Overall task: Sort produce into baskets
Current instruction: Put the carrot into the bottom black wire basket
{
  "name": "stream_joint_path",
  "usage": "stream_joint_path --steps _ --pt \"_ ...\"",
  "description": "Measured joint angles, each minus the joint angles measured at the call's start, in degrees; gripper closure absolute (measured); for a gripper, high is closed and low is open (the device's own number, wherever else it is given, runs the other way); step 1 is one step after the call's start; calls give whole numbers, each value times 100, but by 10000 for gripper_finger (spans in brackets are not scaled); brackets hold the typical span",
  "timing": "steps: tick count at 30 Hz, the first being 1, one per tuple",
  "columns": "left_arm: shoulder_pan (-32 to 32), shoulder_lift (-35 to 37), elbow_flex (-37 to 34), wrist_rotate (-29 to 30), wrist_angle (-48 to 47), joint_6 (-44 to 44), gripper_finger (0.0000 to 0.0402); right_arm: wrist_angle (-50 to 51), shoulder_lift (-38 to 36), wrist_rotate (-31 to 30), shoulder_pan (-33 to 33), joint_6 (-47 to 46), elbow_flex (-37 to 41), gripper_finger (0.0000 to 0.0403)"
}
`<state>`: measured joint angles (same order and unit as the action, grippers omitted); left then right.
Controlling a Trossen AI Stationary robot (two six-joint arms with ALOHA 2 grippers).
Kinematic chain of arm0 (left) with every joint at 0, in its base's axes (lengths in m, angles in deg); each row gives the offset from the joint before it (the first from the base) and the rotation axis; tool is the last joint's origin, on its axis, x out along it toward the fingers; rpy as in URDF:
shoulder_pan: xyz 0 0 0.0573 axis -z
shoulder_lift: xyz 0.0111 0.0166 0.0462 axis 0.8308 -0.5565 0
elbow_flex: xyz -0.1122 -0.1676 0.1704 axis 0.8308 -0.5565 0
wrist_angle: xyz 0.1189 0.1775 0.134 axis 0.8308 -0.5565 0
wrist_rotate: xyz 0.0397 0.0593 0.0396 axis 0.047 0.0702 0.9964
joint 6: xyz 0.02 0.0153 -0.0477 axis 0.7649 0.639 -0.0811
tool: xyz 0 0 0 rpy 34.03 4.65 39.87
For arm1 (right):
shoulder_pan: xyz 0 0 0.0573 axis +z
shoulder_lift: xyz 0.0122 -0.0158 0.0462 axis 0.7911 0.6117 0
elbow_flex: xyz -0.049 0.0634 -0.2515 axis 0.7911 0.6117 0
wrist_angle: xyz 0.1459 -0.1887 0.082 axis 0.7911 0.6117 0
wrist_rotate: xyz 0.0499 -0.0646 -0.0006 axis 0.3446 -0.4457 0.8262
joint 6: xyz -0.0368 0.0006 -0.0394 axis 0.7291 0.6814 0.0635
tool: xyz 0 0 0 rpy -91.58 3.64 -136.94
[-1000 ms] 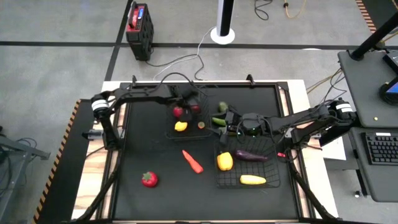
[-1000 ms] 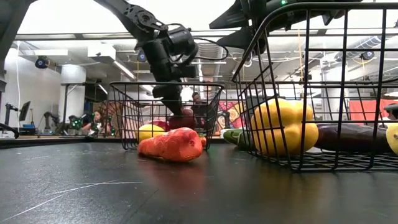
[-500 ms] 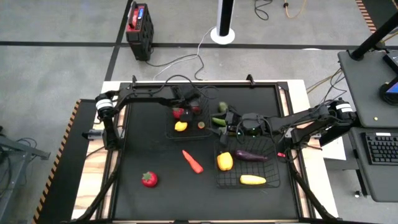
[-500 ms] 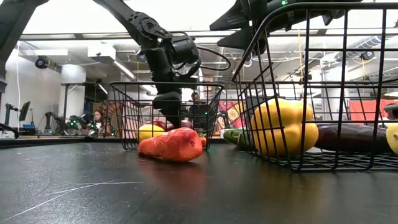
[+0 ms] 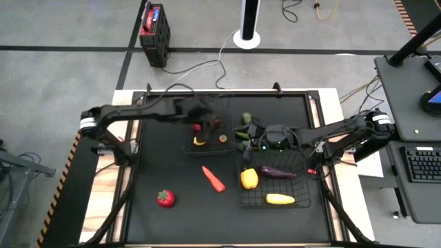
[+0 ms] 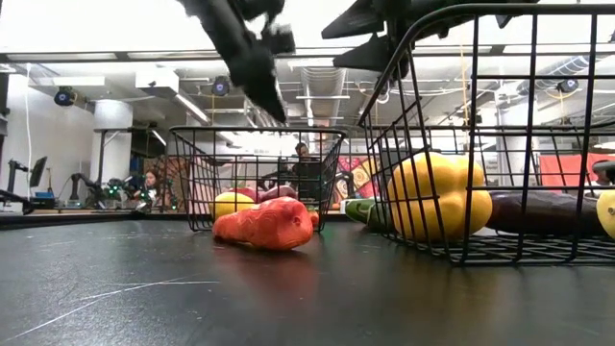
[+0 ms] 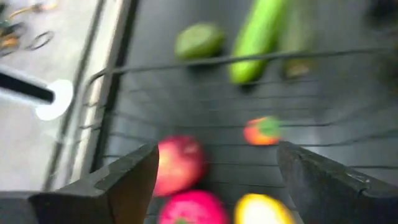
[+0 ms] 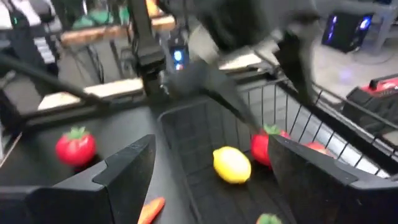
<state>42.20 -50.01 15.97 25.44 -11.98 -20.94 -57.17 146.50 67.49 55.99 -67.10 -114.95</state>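
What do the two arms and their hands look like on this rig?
Both arms are dark and slim, each with a white band at the outer joint. The right arm has black cable along it and a small green light near its wrist. The left hand and right hand each end in two broad, flat, dark fingers.

Two baskets, about eleven produce pieces, two arms

The mat had lots of open room on the left, with only a tomato and a carrot there. Two baskets and both arms filled the middle and right.
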Motion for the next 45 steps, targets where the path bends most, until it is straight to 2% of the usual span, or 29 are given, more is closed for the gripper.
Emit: stream_joint_path --steps 7,14,17,21,29,33,37,42,45 --pt "1321 656 -11 -73 -632 -656 97 2093 0 1 440 -289 -994 103" --pt "2653 674 -20 -21 -898 -949 106 4006 0 -8 1216 -974 -1962 103" --pt "3064 464 -20 -20 -859 -925 109 4407 0 -49 1544 -1229 -2215 103" --pt "3485 76 -20 -9 -789 -645 109 4440 0 -48 1882 -1362 -2339 103" --pt "3763 -958 -20 108 -143 -381 109 4399 0 -58 2234 -1592 -2347 103" --pt "3731 -1495 -20 622 -160 -378 109 4399 4 -56 2259 -1595 -2391 103" --pt "3686 -1939 -20 718 -117 -358 109 4441 4 -57 2256 -1588 -2501 103" --pt "3648 -2248 -20 1212 -86 -409 109 4444 4 -54 2256 -1487 -2564 103" --pt "3578 -2347 -20 1253 -53 -453 109 4445 4 -55 2256 -1482 -2566 103"
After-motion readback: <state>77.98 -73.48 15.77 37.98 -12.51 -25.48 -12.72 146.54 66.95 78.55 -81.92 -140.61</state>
